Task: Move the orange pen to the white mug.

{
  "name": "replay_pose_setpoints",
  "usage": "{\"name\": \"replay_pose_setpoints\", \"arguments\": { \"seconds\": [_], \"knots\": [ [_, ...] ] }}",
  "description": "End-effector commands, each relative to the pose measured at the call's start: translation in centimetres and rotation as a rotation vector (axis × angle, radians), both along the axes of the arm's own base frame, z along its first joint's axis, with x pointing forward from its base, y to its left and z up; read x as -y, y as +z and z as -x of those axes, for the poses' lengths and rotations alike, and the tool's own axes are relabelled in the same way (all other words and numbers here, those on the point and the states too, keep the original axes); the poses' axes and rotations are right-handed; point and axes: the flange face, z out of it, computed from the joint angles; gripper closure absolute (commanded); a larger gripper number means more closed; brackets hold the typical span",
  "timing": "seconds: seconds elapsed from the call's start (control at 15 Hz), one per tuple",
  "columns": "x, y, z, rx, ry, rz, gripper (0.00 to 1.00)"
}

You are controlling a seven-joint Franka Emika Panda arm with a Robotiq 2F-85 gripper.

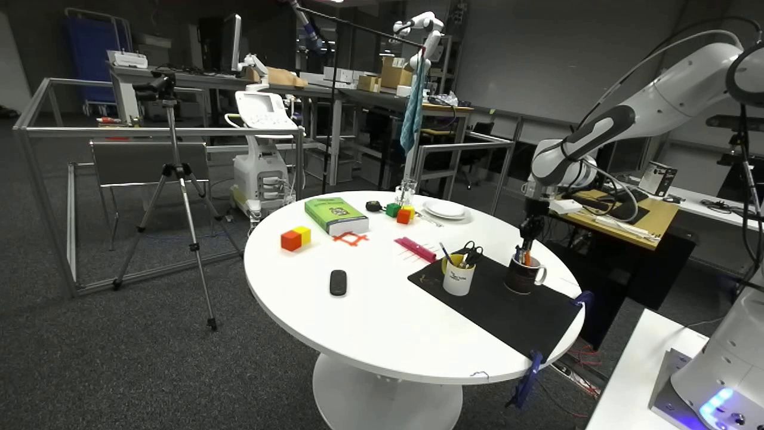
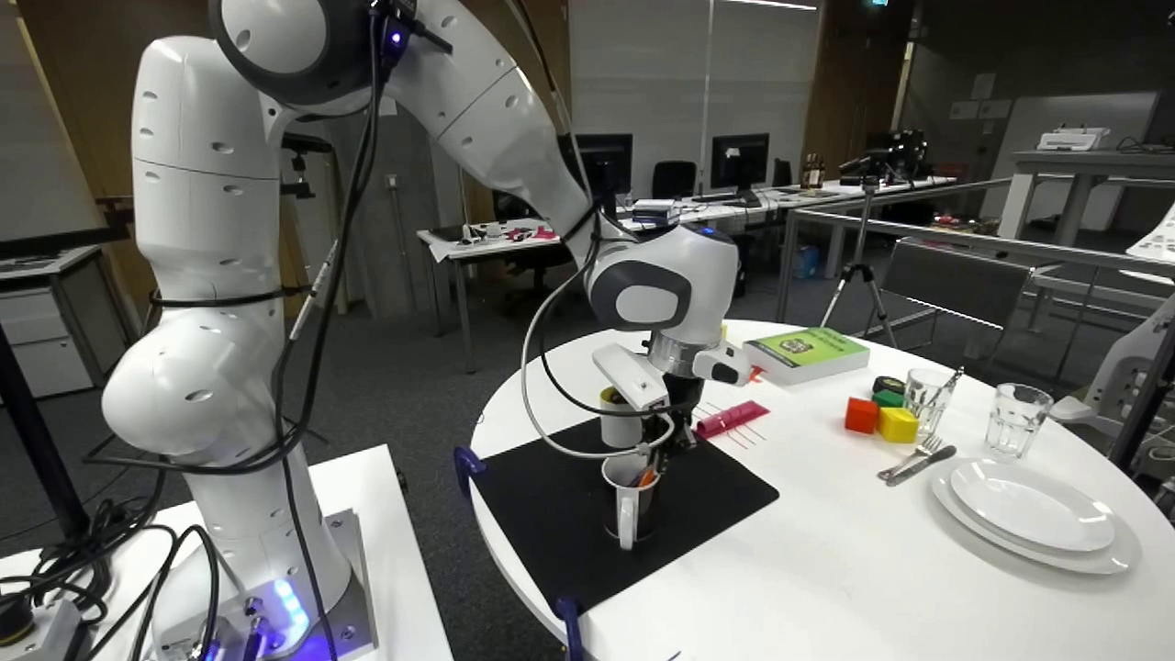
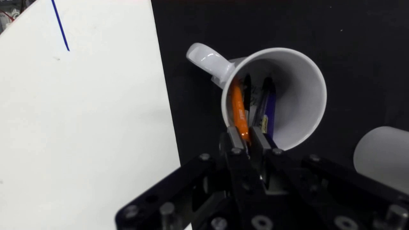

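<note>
The orange pen leans inside a dark mug with a white inside, its upper end between my fingertips. My gripper points down at that mug's rim, with its narrow jaws close against both sides of the pen. The pen also shows in both exterior views, at the dark mug. The white mug stands beside it on the black mat, holding scissors and a pen. It is partly hidden by the arm in an exterior view and cut off in the wrist view.
Dark and purple pens lean in the dark mug beside the orange pen. A pink piece lies past the black mat. A black case, book, coloured cubes, glasses and plates are farther off.
</note>
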Motion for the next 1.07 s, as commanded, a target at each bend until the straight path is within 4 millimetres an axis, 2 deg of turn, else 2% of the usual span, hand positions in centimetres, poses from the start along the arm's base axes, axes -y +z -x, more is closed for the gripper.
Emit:
{"name": "replay_pose_setpoints", "arguments": {
  "seconds": [0.0, 0.53, 1.0],
  "knots": [
    [0.1, 2.3, -0.1, 0.028, 0.01, 0.001, 0.97],
    [-0.2, 5.8, -0.2, 0.085, 0.001, 0.01, 0.97],
    [-1.0, 10.2, -0.2, 0.147, -0.003, 0.022, 0.97]
  ]
}}
